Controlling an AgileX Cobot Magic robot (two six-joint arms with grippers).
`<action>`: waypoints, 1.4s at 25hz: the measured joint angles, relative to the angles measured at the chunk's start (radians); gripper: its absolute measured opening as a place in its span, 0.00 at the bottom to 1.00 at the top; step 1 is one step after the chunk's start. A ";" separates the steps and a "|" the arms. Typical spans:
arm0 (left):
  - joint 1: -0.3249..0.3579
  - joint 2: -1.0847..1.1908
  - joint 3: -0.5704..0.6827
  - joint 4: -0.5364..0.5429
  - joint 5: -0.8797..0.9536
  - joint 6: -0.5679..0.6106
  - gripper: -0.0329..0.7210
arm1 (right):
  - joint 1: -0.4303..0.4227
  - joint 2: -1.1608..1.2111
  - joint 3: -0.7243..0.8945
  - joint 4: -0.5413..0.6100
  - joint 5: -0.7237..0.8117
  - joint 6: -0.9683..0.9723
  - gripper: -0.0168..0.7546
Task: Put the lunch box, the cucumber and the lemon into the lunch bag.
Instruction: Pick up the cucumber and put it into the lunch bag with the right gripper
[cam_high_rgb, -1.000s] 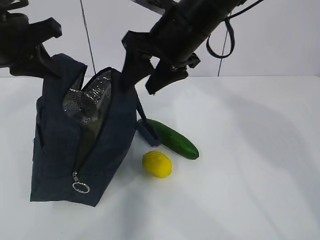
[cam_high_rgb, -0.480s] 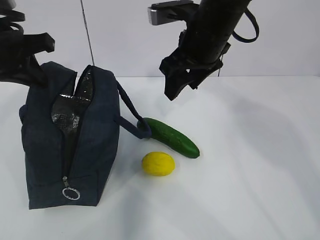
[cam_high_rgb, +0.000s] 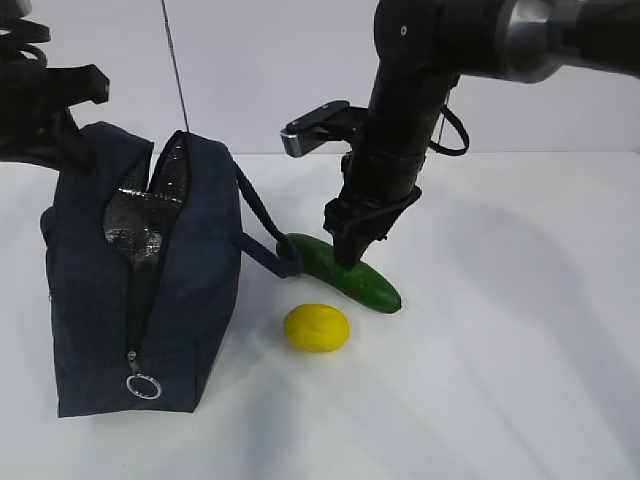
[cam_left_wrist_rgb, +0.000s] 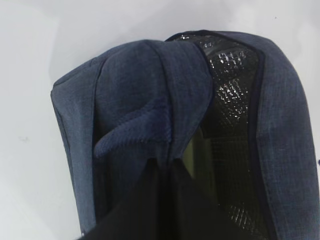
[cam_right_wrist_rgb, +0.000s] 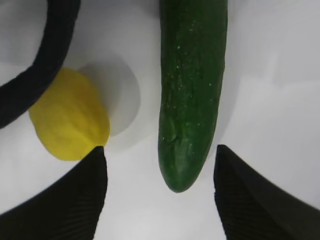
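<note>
right wrist: right tool (cam_right_wrist_rgb: 160, 195) straddles cucumber (cam_right_wrist_rgb: 192, 90) | exterior: hidden

A plain white table (cam_high_rgb: 520, 330) carries everything. Three things rest directly on it: a dark navy lunch bag (cam_high_rgb: 190, 290), a cucumber (cam_high_rgb: 375, 285) and a lemon (cam_high_rgb: 316, 328). The cucumber lies between the spread jaws of the right gripper (cam_right_wrist_rgb: 160, 195), its rounded end pointing toward the gap between them, bare table showing on either side of it. The lemon lies just outside the left-hand jaw as the right wrist camera sees it, close beside its tip. The bag stands well away from those jaws, and one of its loop handles (cam_high_rgb: 262, 240) droops down to the tabletop by the cucumber's far end.
</note>
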 joint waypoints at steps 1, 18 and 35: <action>0.000 0.000 0.000 0.000 -0.002 0.002 0.04 | 0.000 0.012 0.000 -0.006 -0.006 -0.015 0.68; 0.000 0.000 0.000 0.000 -0.022 0.002 0.04 | 0.000 0.144 -0.002 -0.019 -0.165 -0.074 0.68; 0.000 0.000 0.000 -0.002 -0.028 0.002 0.04 | 0.000 0.177 -0.039 -0.034 -0.159 -0.077 0.47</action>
